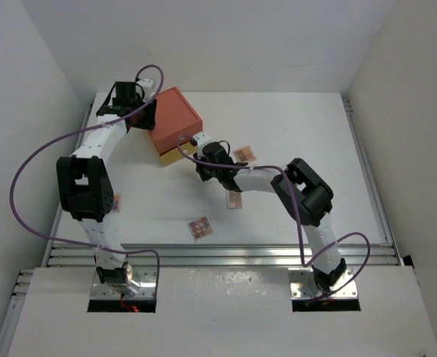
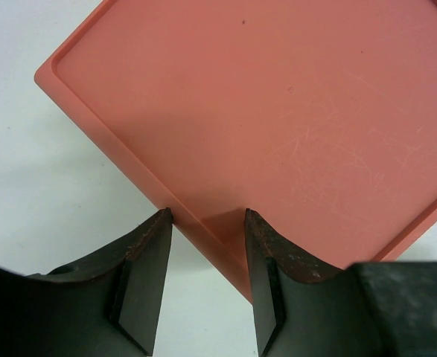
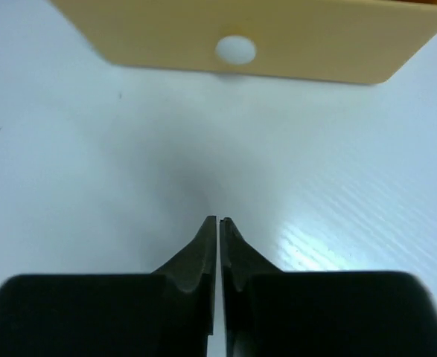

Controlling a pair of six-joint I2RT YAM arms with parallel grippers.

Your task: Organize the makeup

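While looking down from above, can count four small flat makeup palettes of pinkish squares on the white table [image 1: 278,119], all lying well apart. Far palette [image 1: 243,155] just beside the right arm's wrist, on its right side. Middle palette [image 1: 235,199] close under that same arm, with one end tucked beneath it. Near palette [image 1: 200,227] lying alone, toward the metal rails [image 1: 225,253] at the near edge. Left palette [image 1: 115,202] peeking out from behind the left arm's big black joint, mostly hidden. Farther back, at the left, an orange box [image 1: 177,111] turned cornerwise, with a yellow drawer [image 1: 170,155] showing along its near side. From the right wrist, only the drawer's yellow front and its round white knob [image 3: 235,49] to be seen, a bit blurry. Right gripper [image 3: 218,219] low over the bare table, pointing at that knob but not touching it, fingers pressed tight together with nothing between them. Left gripper [image 2: 207,216] at the box's far left side, fingers spread apart. One finger [image 2: 147,253] right at the box's edge, the other finger [image 2: 266,268] over the orange top. Cannot tell whether squeezing the box or only resting against it.
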